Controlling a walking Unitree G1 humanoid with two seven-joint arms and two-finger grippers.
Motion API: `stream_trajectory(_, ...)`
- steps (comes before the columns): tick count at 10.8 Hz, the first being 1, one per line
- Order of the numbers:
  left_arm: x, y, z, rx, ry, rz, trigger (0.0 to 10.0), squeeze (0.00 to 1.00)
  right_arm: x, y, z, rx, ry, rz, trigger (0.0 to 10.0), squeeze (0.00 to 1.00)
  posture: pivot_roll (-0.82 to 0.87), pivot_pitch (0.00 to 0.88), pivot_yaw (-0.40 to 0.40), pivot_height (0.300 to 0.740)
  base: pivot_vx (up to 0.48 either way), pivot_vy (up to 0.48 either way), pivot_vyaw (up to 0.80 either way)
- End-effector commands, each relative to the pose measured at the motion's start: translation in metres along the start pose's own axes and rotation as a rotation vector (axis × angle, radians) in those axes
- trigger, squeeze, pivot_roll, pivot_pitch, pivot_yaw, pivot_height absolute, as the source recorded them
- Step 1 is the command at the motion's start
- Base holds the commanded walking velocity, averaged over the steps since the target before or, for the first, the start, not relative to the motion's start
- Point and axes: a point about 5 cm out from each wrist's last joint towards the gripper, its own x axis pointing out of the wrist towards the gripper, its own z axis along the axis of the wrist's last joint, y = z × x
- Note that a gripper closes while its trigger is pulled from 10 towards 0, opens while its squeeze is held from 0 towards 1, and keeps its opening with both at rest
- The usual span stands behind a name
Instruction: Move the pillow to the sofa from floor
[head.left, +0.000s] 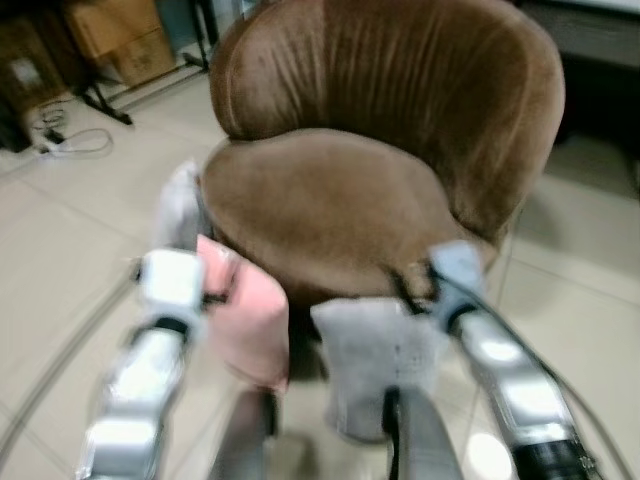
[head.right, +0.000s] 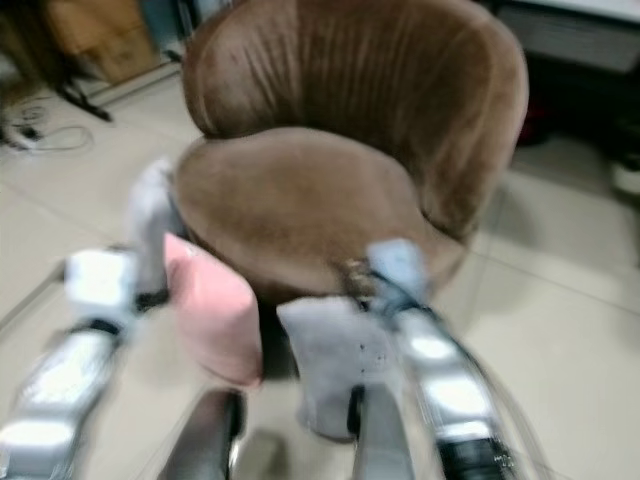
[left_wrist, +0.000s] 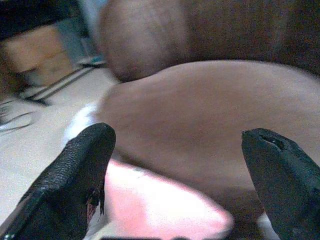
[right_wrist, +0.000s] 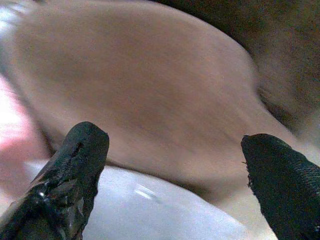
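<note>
A round brown velvet tub chair (head.left: 390, 150), serving as the sofa, stands on a floor (head.left: 70, 250) of pale beige tiles with thin dark joints; its curved back rises at 12 o'clock and its seat cushion is bare. The head views are blurred.

Three pillows lean against the chair's front, all on the floor. A pink pillow (head.left: 245, 310) stands at about 8 o'clock of the seat, touching the chair's base. A light grey pillow (head.left: 375, 360) stands just beside it at 6 o'clock, with a dark gap between the two. A second, paler grey pillow (head.left: 180, 205) is propped at 9 o'clock against the chair's side, partly behind the left arm.

The left end effector (left_wrist: 177, 165) hangs above the pink pillow with its fingers spread wide, the seat edge ahead of it. The right end effector (right_wrist: 175, 170) is likewise wide open, just over the light grey pillow and facing the seat front.

At 10 to 11 o'clock of the room, well apart from the chair, cardboard boxes (head.left: 120, 35) sit by black stand legs (head.left: 105, 100), and a dark cable (head.left: 70, 140) lies coiled on the tiles. A dark unit with a pale top (head.left: 590, 40) runs along 1 o'clock.
</note>
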Motion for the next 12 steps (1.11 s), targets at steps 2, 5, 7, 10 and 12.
stream_trajectory(2, -0.003, 0.006, -0.003, 0.026, 0.02, 0.007, 10.0, 0.0, 0.001, -0.002, 0.005, 0.024, -0.028, 0.003, 10.0, 0.0, -0.09, 0.0, 0.006, 0.54, 0.0, 0.0, 0.0)
stream_trajectory(5, -0.003, 0.005, -0.004, 0.028, 0.026, 0.003, 10.0, 0.0, 0.002, -0.001, 0.002, 0.035, -0.028, 0.008, 10.0, 0.0, -0.09, 0.0, 0.001, 0.5, 0.0, 0.0, 0.0)
stream_trajectory(7, -0.004, 0.005, -0.005, 0.027, 0.028, 0.001, 10.0, 0.0, 0.002, 0.004, 0.002, 0.03, -0.027, 0.024, 10.0, 0.0, -0.09, 0.0, -0.003, 0.475, 0.0, 0.0, 0.0)
stream_trajectory(10, -0.007, 0.003, -0.007, 0.037, 0.047, -0.035, 10.0, 0.0, 0.01, 0.011, 0.002, 0.036, -0.018, 0.053, 10.0, 0.0, -0.08, 0.0, -0.009, 0.435, 0.0, 0.0, 0.0)
stream_trajectory(12, -0.008, 0.001, -0.008, 0.045, 0.057, -0.074, 10.0, 0.0, 0.025, 0.022, 0.011, 0.121, -0.025, 0.103, 10.0, 1.0, -0.07, 0.0, -0.008, 0.43, 0.0, 0.0, 0.0)
